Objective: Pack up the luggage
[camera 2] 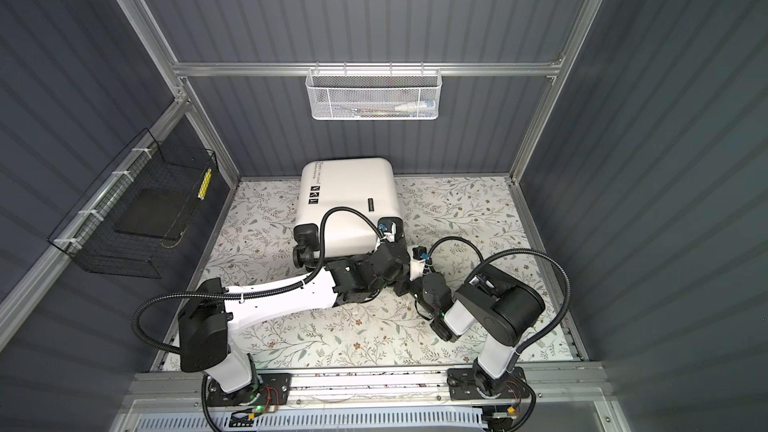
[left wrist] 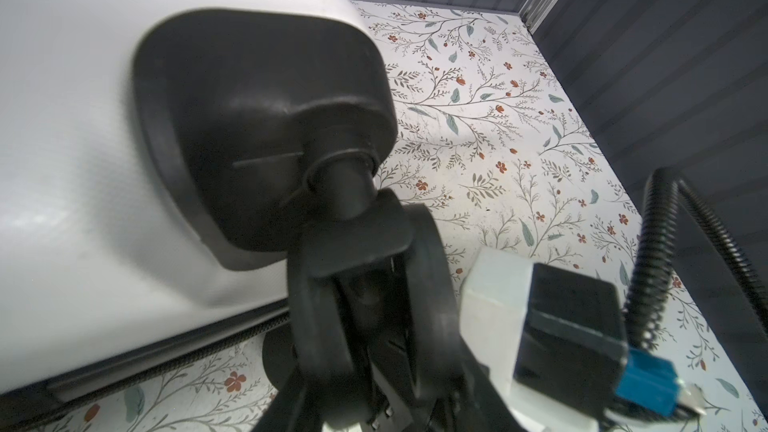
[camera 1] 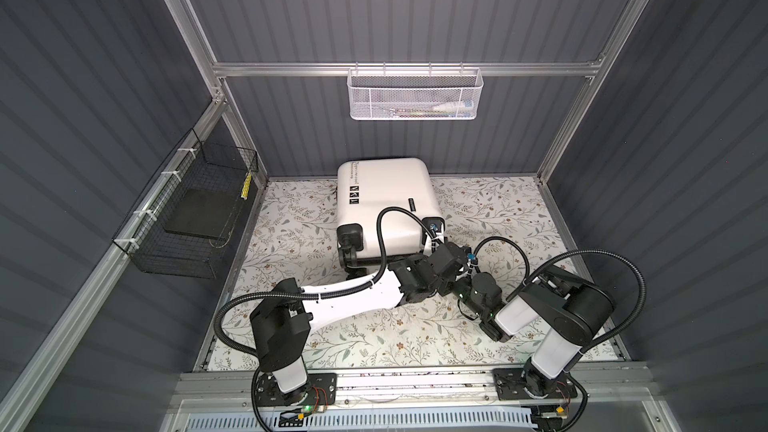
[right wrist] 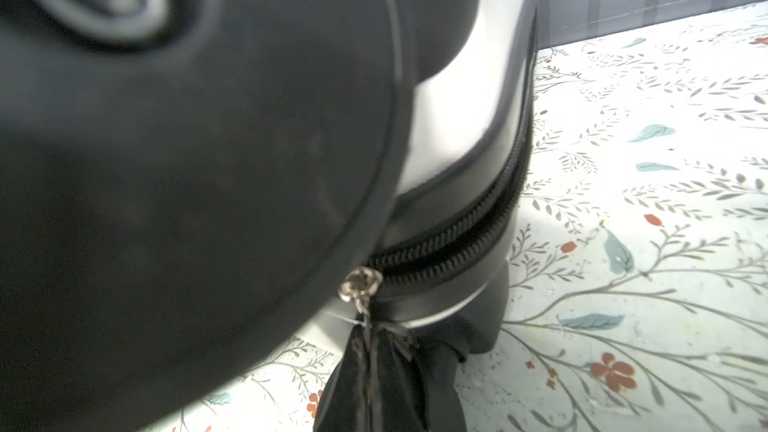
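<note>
The luggage (camera 1: pixel 386 197) (camera 2: pixel 349 197), a white hard-shell suitcase, lies flat and closed on the floral table in both top views. My left gripper (camera 1: pixel 436 249) (left wrist: pixel 374 363) reaches across to its near right corner and is shut on a black caster wheel (left wrist: pixel 430 305) under the black corner housing (left wrist: pixel 257 126). My right gripper (right wrist: pixel 374 347) sits low beside that corner, shut on the black tab that hangs from the silver zipper pull (right wrist: pixel 359 284). Its fingertips are hidden under the left wrist in both top views. The zipper band (right wrist: pixel 457 238) curves round the shell.
A white mesh basket (camera 1: pixel 413 95) with small items hangs on the back rail. A black wire basket (camera 1: pixel 187 218) holding a dark flat item hangs on the left wall. The floral table (camera 1: pixel 498 209) is walled in on three sides. The right arm's cables loop over the near right area.
</note>
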`<state>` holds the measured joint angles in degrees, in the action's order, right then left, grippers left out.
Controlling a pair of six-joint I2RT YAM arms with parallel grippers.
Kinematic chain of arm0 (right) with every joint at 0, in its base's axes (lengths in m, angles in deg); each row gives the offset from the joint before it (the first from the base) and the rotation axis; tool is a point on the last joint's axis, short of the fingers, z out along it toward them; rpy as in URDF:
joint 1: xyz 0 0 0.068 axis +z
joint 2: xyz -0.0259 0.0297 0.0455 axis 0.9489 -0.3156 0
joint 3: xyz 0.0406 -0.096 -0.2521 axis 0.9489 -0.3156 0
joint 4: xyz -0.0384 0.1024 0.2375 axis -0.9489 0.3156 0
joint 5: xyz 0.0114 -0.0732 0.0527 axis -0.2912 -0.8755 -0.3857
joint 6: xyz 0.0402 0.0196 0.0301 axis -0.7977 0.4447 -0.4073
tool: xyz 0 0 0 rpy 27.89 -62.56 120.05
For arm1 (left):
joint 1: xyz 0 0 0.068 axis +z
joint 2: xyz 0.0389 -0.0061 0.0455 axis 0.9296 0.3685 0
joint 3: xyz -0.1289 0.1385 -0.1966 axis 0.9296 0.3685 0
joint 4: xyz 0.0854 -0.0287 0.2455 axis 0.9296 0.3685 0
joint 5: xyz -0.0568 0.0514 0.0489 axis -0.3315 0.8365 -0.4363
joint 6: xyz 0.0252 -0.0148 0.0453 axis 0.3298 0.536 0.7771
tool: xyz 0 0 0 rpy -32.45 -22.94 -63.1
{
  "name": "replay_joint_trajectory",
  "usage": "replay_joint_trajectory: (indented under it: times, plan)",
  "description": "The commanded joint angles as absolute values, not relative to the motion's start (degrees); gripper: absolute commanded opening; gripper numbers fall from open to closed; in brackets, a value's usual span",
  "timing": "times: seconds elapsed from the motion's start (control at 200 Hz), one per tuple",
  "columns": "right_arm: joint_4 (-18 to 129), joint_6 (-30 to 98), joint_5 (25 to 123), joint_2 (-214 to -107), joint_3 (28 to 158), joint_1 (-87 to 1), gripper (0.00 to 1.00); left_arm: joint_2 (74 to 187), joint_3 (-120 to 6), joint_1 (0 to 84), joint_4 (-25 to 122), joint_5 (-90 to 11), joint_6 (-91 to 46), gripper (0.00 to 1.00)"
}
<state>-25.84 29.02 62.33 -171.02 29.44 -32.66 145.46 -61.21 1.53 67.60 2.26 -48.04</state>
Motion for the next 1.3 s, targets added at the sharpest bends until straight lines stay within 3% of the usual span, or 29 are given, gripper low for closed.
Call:
replay_joint_trajectory:
  times: [0.0,0.62,1.0,1.291]
  plan:
    - [-28.01,28.35,57.94,-170.02,28.57,-33.27,0.0,140.69,-62.17,0.18,60.86,1.41,-45.45,0.0]
    - [-26.6,20.67,49.66,-168.98,25.95,-38.38,0.0,139.96,-60.86,0.18,60.59,1.46,-45.56,0.0]
    - [-13.86,20.12,53.06,-165.57,32.33,-43.33,0.0,136.67,-56.16,0.18,58.86,-4.25,-43.84,0.0]
    - [-12.93,17.17,56.48,-167.82,35.08,-46.33,0.0,129.2,-48.26,0.18,57.59,-9.04,-42.29,0.0]
